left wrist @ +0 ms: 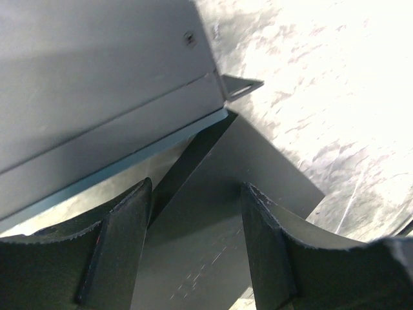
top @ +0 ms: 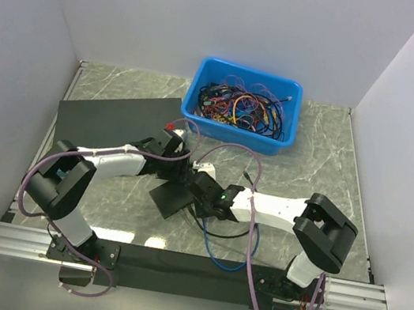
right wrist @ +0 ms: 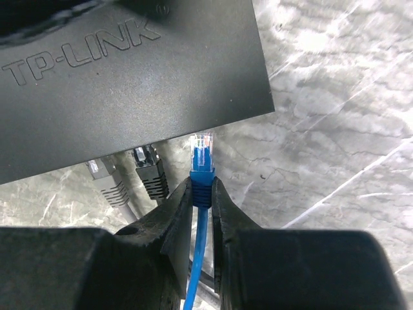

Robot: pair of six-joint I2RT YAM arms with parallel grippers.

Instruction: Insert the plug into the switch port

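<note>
The small flat black TP-LINK switch lies mid-table. Its ports along the near edge are hidden under the top face. My right gripper is shut on the blue boot of the plug. The clear tip points at the switch's edge and just reaches it, right of a black plug and a grey plug that sit in the switch. The blue cable loops toward the front. My left gripper is open, its fingers spread over the switch's top.
A large black unit with a blue front strip lies at the back left, touching the switch's corner. A blue bin full of tangled cables stands at the back. White walls enclose the table.
</note>
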